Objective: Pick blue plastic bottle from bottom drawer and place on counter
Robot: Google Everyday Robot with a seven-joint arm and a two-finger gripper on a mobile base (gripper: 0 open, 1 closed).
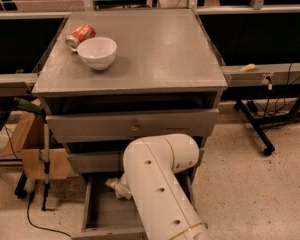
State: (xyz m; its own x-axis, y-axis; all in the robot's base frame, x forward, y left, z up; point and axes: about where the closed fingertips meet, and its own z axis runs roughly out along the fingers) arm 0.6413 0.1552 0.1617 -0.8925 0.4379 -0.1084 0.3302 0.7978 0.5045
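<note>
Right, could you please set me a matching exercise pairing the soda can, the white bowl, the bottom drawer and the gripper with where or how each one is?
Things:
1. orange-red soda can
2. white bowl
3. bottom drawer
4. gripper

Places or states:
A. pulled out, the lowest of three
B. lying on its side at the back left of the counter
C. down inside the open drawer, mostly hidden behind the white arm
D. upright on the counter, just in front of the can

Pairs: 1-B, 2-D, 3-A, 4-C.
</note>
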